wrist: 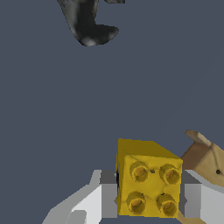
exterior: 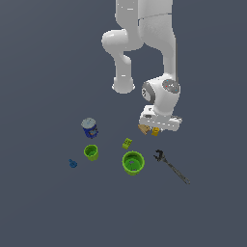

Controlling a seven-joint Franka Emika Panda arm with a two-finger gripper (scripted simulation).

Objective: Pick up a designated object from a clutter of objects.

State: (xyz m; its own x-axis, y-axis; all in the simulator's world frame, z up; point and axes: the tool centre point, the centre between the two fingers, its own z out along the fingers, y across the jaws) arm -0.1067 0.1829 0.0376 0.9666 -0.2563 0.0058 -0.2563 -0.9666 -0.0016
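Wrist view: studded yellow block (wrist: 148,179) between grey fingers (wrist: 109,192).

Beneath everything here is the floor (exterior: 43,207), a flat, matte slate-blue surface that runs edge to edge in the exterior view. No texture or seams that I can make out, and the wrist view shows the same plain grey-blue.

Simulated scene: featureless grey floor (exterior: 43,202), rendered objects.
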